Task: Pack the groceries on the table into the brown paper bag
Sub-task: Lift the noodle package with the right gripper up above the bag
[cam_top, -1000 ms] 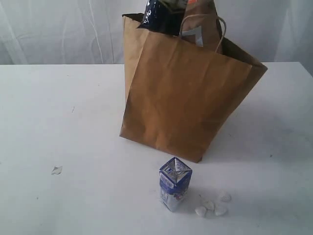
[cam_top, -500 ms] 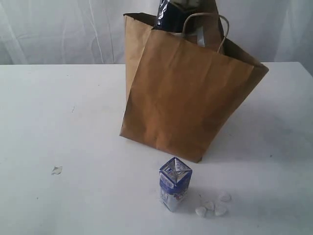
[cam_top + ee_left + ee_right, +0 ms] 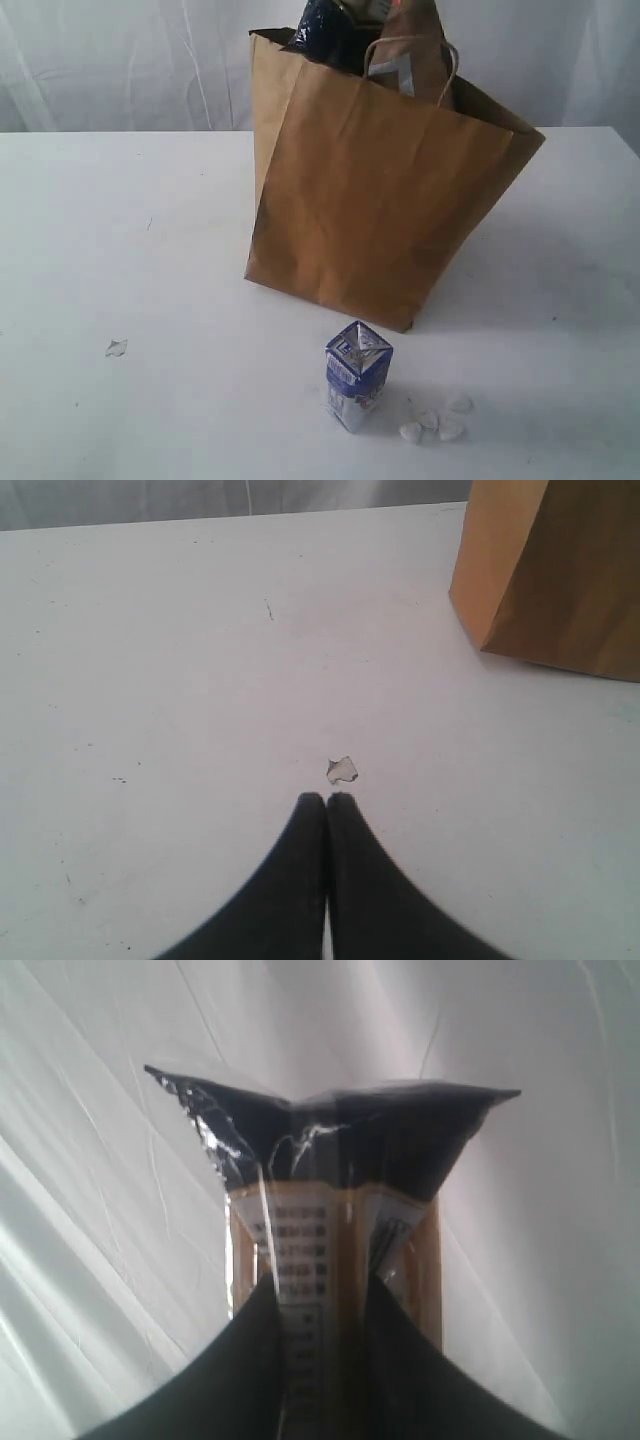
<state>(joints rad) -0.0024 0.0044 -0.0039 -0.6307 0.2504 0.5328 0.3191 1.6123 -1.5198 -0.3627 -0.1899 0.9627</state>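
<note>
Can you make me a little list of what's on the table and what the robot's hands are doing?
bag: brown paper, standing on the table, top open
packet: dark end sticks out of the bag's top
carton: blue and white, upright, in front of the bag, not packed yet
white bits: on the table beside the carton
left gripper: shut, empty, over the table near a small scrap
right gripper: shut on the packet
</note>
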